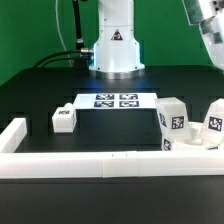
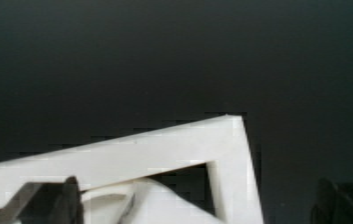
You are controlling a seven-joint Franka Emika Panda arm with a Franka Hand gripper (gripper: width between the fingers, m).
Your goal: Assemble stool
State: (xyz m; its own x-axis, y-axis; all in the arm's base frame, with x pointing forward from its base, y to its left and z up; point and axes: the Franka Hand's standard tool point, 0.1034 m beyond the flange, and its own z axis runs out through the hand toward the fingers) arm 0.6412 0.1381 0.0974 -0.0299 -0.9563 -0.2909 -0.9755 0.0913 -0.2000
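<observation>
A black table [image 1: 40, 90] fills most of the exterior view, with a green wall [image 1: 25, 30] behind it. The robot's white base [image 1: 113, 45] stands at the far middle edge, its top cut off by the frame. A piece of the arm [image 1: 205, 25] dips in at the upper corner on the exterior view's right, mostly out of shot. A long white rail [image 1: 90, 162] runs along the near edge and turns back at the exterior view's left. The marker board [image 1: 115, 100] lies flat in front of the base. The stool parts gather by the rail at the exterior view's right: one tagged block [image 1: 172, 118], a second tagged block [image 1: 213, 122] near the picture's edge, and a low white piece [image 1: 190, 143] between them, too unclear to identify. A single stool leg [image 1: 63, 117] sits alone toward the exterior view's left, well apart from them. In the wrist view the gripper [image 2: 199, 205] hangs over a corner of the rail and bare black table. Its dark fingers [image 2: 40, 200] stand wide apart, clamped on nothing, and only partly show. A blurred pale shape [image 2: 134, 200] by them cannot be named.
</observation>
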